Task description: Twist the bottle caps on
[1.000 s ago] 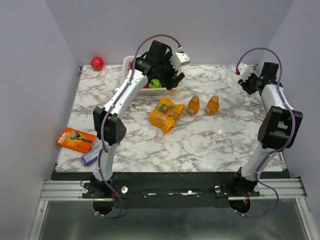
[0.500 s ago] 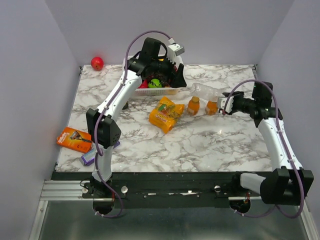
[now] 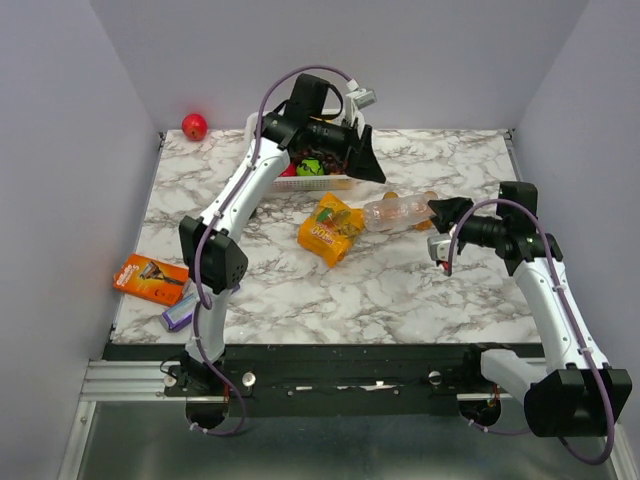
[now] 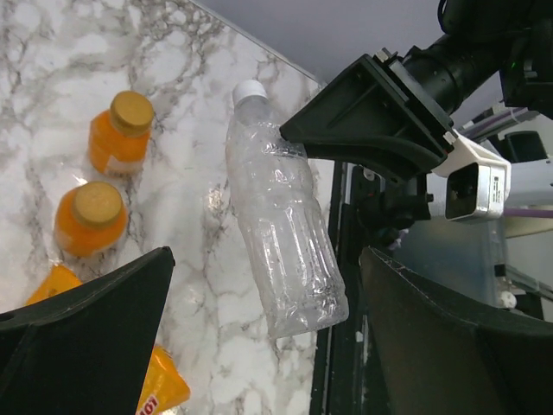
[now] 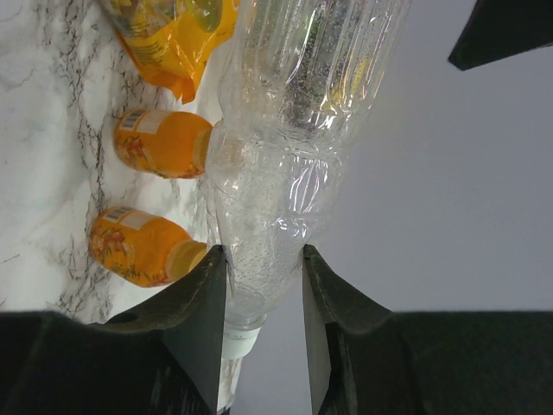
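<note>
A white tabletop [image 3: 400,290] veined with grey marble fills a three-sided booth, seen from above. Plain pale lavender walls close it in. The far wall [image 3: 420,60] runs straight across behind the table, while the left wall [image 3: 60,200] and the right wall [image 3: 600,100] slant outward toward the near side. A black strip [image 3: 330,350] edges the table's near side. Just beside it, a ribbed aluminium rail [image 3: 120,380] shows only at the left and right ends. Nearer than the rail, a dull grey metal panel [image 3: 350,445] shows as floor. Light falls soft and even, casting only faint shadows on the marble.
</note>
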